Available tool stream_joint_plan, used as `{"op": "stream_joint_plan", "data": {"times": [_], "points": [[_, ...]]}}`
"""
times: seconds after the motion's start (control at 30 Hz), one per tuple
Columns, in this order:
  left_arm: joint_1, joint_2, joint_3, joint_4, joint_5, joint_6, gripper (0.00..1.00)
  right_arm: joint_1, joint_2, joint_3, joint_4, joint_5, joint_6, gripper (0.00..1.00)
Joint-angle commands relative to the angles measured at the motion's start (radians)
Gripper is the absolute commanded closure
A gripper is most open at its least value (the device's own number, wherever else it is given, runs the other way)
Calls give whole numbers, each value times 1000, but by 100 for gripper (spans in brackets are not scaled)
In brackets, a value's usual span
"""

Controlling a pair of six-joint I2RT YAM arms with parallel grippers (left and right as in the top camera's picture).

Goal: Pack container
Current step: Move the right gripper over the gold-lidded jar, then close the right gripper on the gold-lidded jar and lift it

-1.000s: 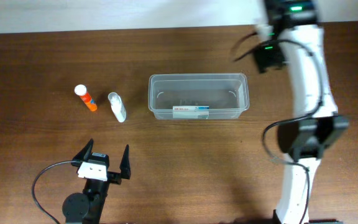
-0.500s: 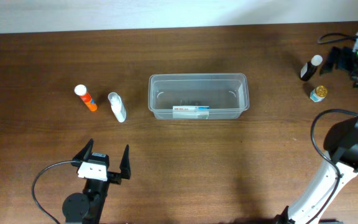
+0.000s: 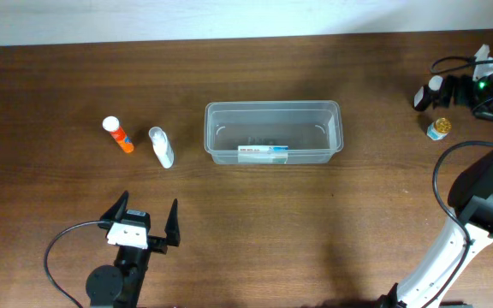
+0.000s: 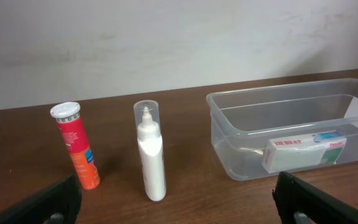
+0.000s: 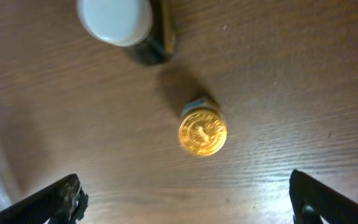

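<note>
The clear container (image 3: 272, 105) stands at the table's middle with a white box (image 3: 262, 153) inside; both show in the left wrist view, container (image 4: 278, 94) and box (image 4: 303, 150). An orange tube (image 3: 118, 134) (image 4: 76, 147) and a white bottle (image 3: 161, 146) (image 4: 151, 153) are left of it. My left gripper (image 3: 141, 224) (image 4: 179, 205) is open and empty, near the front edge. My right gripper (image 3: 462, 91) (image 5: 191, 205) is open and empty at the far right, above a gold-capped jar (image 3: 438, 128) (image 5: 202, 132) and a white-capped dark bottle (image 3: 426, 92) (image 5: 120, 25).
The dark wooden table ends at a pale wall along the back. A black cable (image 3: 58, 248) loops from the left arm's base at the front left. The right arm's white links (image 3: 452, 239) stand at the right front.
The right arm has swung from behind the container's right end out to the far right edge, uncovering the dark bottle and the gold-capped jar. The left arm has not moved.
</note>
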Motion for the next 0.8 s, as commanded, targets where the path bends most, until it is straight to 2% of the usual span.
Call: {"op": "stream_joint_plan", "data": {"times": [0.0,0.5,0.57,0.6,0.63,0.77], "points": [[5,-7,-2,-4,15,14,1,4,-14,-60,39,52,-19,1],[5,-7,-2,-4,15,14,1,5,-2,-258,243,97,-31,1],[5,-7,-3,-4,15,14,1,5,-2,-266,259,97,-31,6],[5,-7,-3,-4,15,14,1,5,-1,-269,266,97,-31,16],[5,-7,-3,-4,15,14,1,5,-1,-272,274,98,-31,19],[5,-7,-2,-4,15,14,1,5,0,-283,300,97,-48,20]]}}
